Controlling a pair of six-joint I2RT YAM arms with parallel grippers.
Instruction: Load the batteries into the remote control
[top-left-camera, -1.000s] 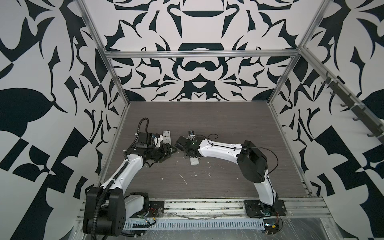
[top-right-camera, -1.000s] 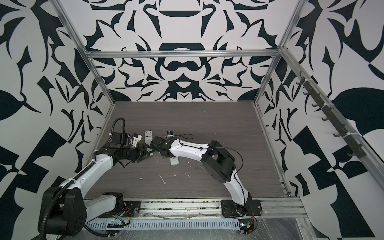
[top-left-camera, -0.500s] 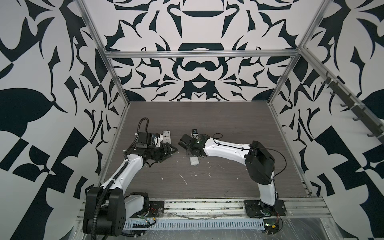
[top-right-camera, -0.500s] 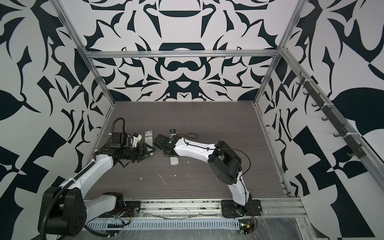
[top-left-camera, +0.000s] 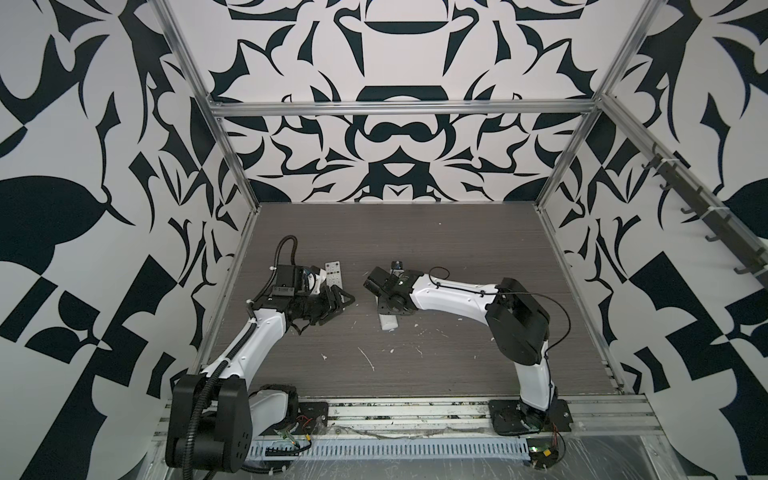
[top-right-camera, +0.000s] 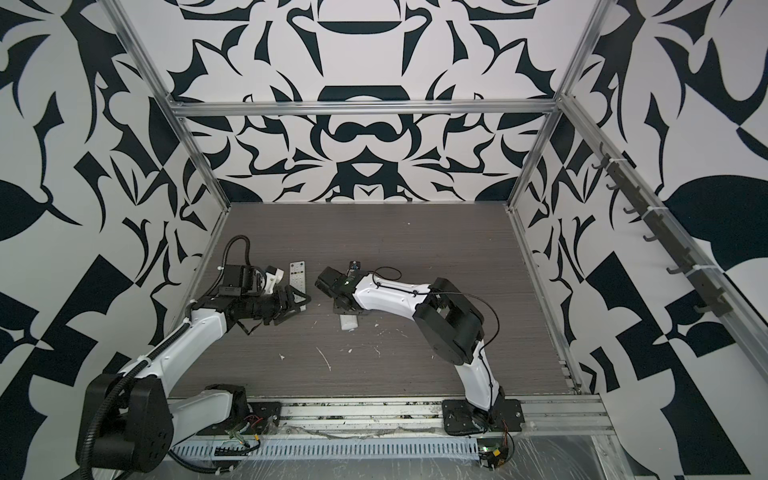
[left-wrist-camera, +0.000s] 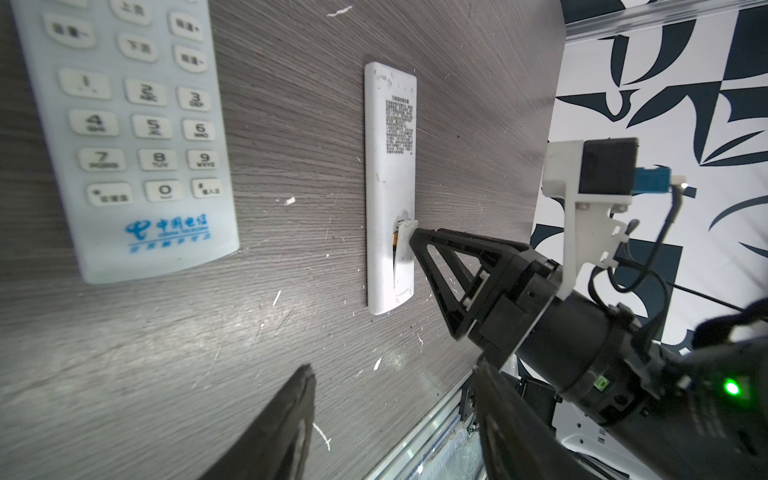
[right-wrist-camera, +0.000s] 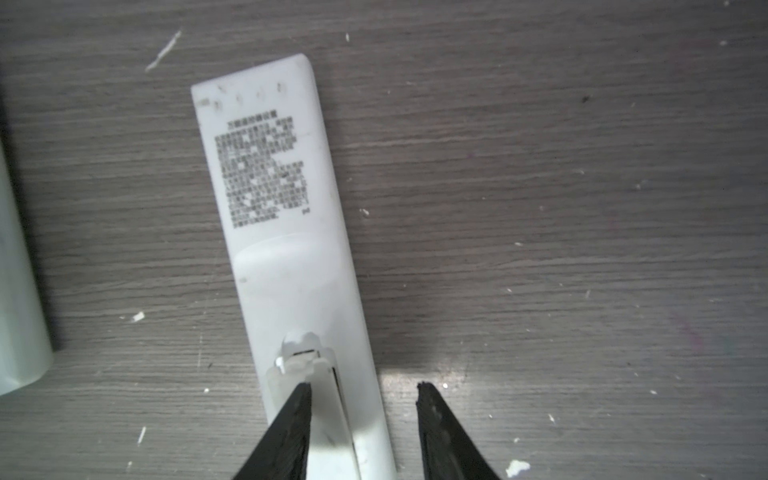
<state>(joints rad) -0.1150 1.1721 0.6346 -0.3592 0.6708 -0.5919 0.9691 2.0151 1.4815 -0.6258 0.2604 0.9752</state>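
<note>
- The keypad remote (left-wrist-camera: 124, 145) runs off the left wrist picture's edge, its upper buttons lost.
- On the slim remote (right-wrist-camera: 286, 249), the printed label (right-wrist-camera: 262, 166) blurs past reading.
- Under its lifted cover (left-wrist-camera: 403, 257) sits a coppery glint (left-wrist-camera: 395, 241), too little to name.

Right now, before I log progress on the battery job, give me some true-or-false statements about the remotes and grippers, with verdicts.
1. The slim white remote lies printed back up on the table. True.
2. Its battery cover sits flush and closed. False: one end is lifted, with a finger of the right gripper at it.
3. The left gripper holds the keypad remote. False: its jaws are open and empty, and that remote lies on the table.
4. The keypad remote lies buttons up. True.
5. The right gripper's jaws stand apart. True.
</note>
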